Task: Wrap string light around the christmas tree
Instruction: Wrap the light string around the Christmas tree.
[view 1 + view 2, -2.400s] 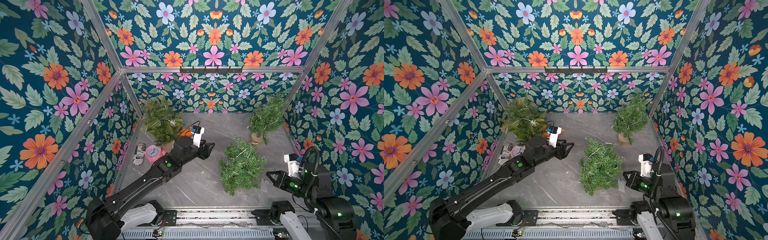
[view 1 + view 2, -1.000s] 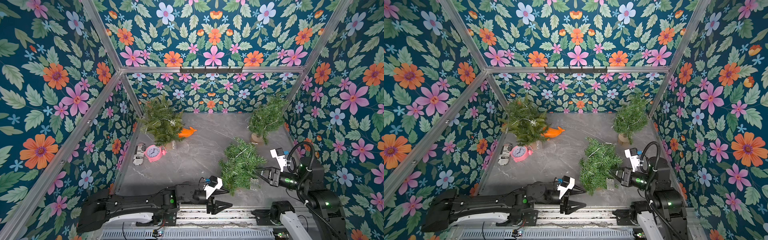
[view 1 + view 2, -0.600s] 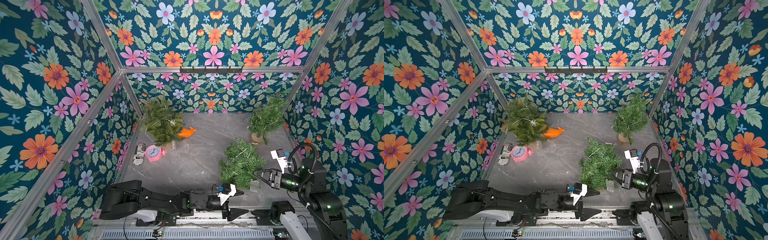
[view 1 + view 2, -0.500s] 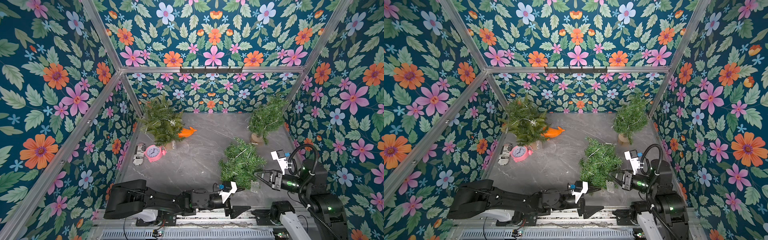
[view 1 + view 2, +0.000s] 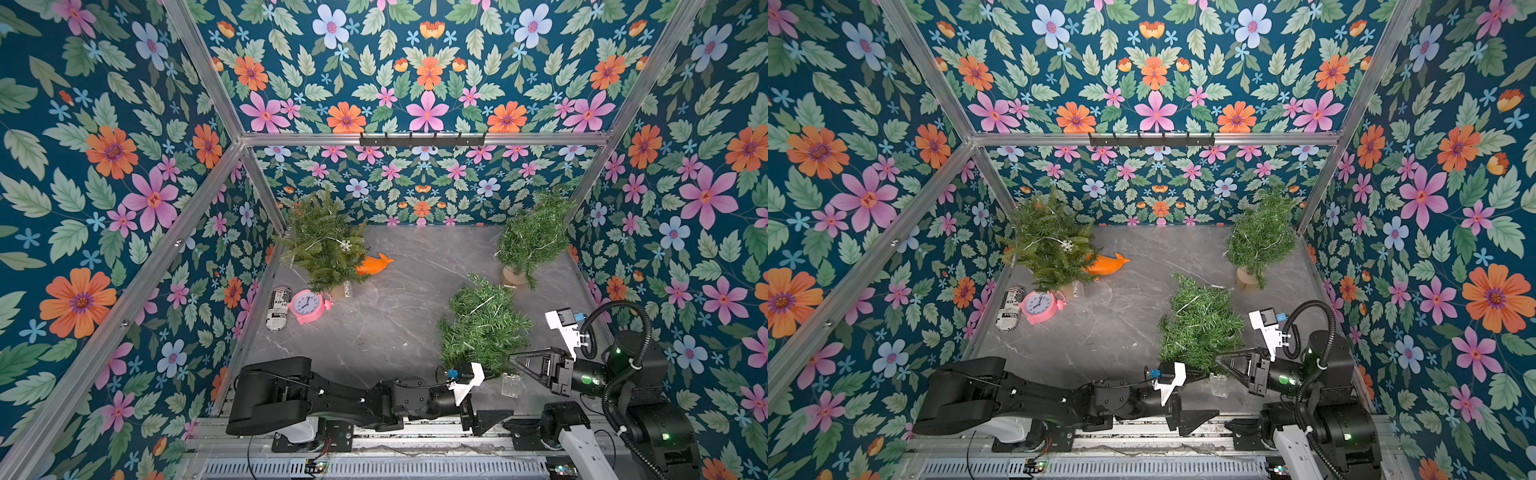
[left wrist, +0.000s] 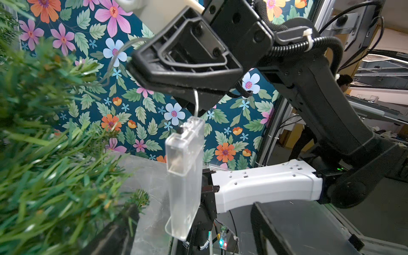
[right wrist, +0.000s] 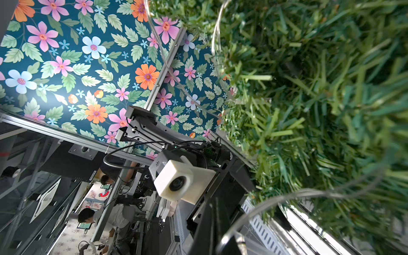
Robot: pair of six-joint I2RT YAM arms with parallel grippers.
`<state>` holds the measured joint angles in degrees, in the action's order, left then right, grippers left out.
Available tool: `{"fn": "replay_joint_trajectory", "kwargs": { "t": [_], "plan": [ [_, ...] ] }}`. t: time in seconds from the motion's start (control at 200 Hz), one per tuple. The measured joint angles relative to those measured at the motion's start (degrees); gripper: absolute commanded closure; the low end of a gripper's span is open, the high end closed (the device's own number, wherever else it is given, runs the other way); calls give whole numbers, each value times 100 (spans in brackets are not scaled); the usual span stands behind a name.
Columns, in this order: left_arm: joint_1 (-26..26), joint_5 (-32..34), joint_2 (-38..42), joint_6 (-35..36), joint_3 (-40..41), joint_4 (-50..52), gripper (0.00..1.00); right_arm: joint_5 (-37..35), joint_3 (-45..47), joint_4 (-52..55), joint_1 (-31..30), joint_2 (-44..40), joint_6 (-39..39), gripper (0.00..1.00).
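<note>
A small green christmas tree [image 5: 482, 328] [image 5: 1200, 324] stands on the grey floor near the front right. The string light's thin wire [image 6: 195, 103] runs out of its branches. My right gripper [image 5: 513, 358] [image 5: 1219, 359] [image 6: 183, 66] is shut on that wire at the tree's near side. The light's clear battery box [image 5: 510, 384] [image 5: 1219, 384] [image 6: 185, 174] hangs below it. My left gripper [image 5: 492, 395] [image 5: 1198, 397] [image 6: 192, 220] is open at the front edge. It points at the box and touches nothing. In the right wrist view the wire [image 7: 287, 198] loops past the tree [image 7: 320, 110].
Two more trees strung with lights stand upright at the back left [image 5: 324, 249] and back right [image 5: 534, 237]. An orange toy fish [image 5: 374, 264], a pink alarm clock [image 5: 307, 306] and a newsprint can [image 5: 279, 308] sit on the left side. Flowered walls enclose the floor.
My left arm has swung from the back-left tree down to the front edge, reached right toward the battery box, and its jaws have spread wider. My right gripper has kept hold of the wire.
</note>
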<state>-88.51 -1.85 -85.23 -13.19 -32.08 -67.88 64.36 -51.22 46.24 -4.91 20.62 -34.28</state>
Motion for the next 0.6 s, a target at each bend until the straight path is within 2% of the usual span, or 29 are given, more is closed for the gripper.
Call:
{"fn": "replay_joint_trajectory", "kwargs": {
  "t": [0.265, 0.6],
  "plan": [
    [2, -424, -271, -136, -376, -173, 28, 83, 133, -144, 0, -76, -120, 100],
    [2, -704, -391, -332, -407, -308, 57, 101, 229, -254, 0, -101, -212, 100]
  ]
}}
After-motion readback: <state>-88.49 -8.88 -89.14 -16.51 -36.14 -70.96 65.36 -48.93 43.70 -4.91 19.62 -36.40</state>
